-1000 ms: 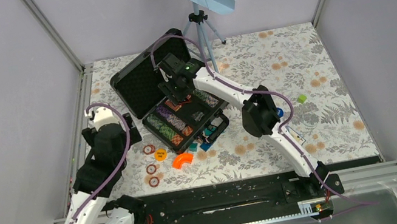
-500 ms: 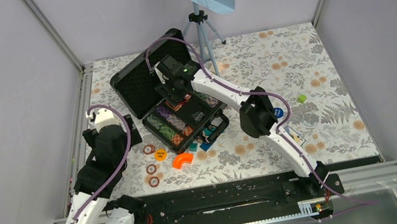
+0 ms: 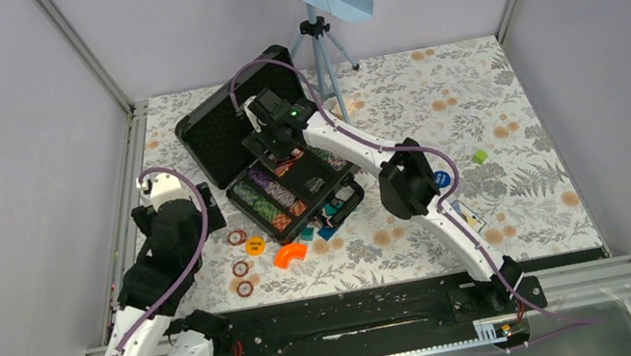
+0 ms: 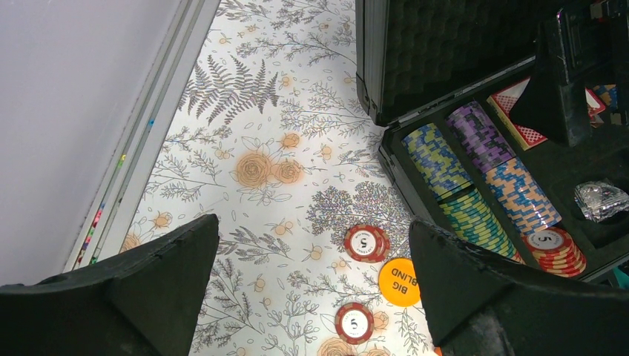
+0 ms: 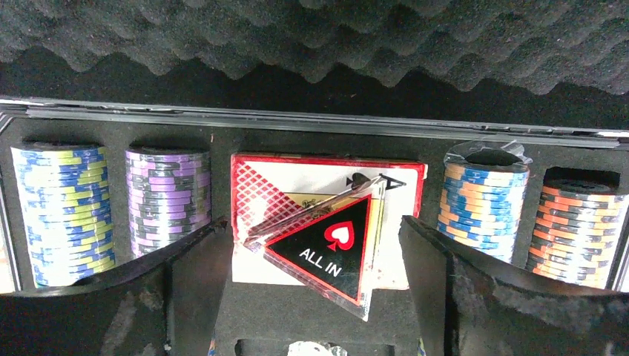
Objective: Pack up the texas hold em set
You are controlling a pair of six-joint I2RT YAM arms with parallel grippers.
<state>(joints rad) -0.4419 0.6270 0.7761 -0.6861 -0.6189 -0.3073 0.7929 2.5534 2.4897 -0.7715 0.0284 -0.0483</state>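
R gripper (image 5: 315, 285), fingers wide & empty, hangs over ALL IN triangle (image 5: 326, 248) on red deck (image 5: 256, 189), so best lift straight up; L gripper (image 4: 311, 297), also wide, has loose chips (image 4: 366, 242) at 5 o'clock.

Spread fingers (image 5: 460, 289) flanking ALL IN triangle (image 5: 330, 248), red card deck (image 5: 259, 193), chip rows (image 5: 167, 196)

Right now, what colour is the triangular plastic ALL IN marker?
The marker is black with red border and spade; right wrist view.
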